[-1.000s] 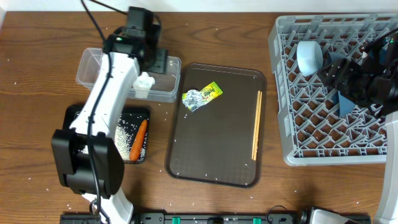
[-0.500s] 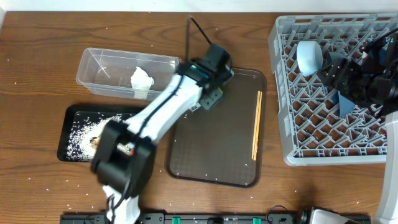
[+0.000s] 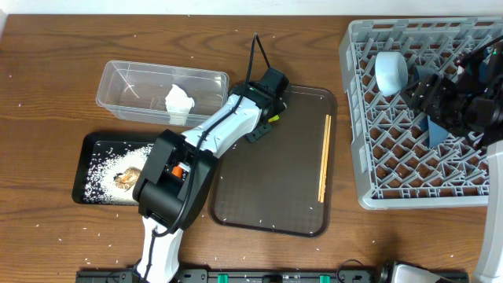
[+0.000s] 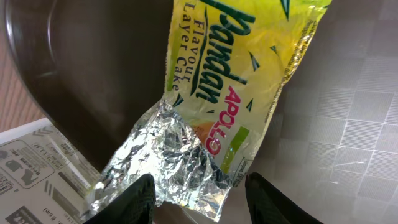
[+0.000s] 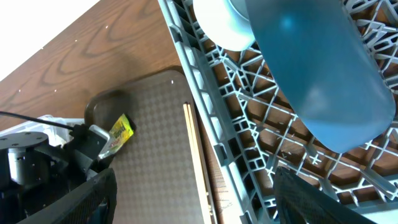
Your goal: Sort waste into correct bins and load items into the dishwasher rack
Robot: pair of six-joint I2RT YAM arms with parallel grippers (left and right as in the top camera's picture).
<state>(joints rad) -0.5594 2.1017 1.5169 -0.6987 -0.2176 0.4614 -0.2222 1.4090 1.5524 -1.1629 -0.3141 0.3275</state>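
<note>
Two fingers (image 4: 138, 202) of the left gripper (image 4: 199, 190) stood a narrow gap apart, straddling the crumpled foil end of the wrapper (image 4: 230, 81) without pinching it. The wrapper lay flat, yellow-green printed side up, in the far left corner of the brown serving tray (image 3: 275, 196), which sat mid-counter.

Toward the far left corner of the counter sat the clear tub (image 3: 126, 86), with a crumpled white scrap (image 3: 179, 102) inside. Just nearer the front edge, by the left side, was the black tray (image 3: 102, 141), holding rice grains (image 3: 102, 169) and the brown lump (image 3: 126, 179). The carrot (image 3: 179, 170) showed only as an orange patch behind the left arm. The chopsticks (image 3: 323, 157) lay side by side along the serving tray's right edge.

The rack (image 3: 393, 181) filled the far right corner, with a pale-blue cup (image 3: 391, 72) on its side near its far left corner. The right gripper (image 5: 193, 186) hung over the rack with its fingers spread wide. The blue plate (image 5: 317, 81) stood just beyond them in the rack; whether they touched it could not be told.
</note>
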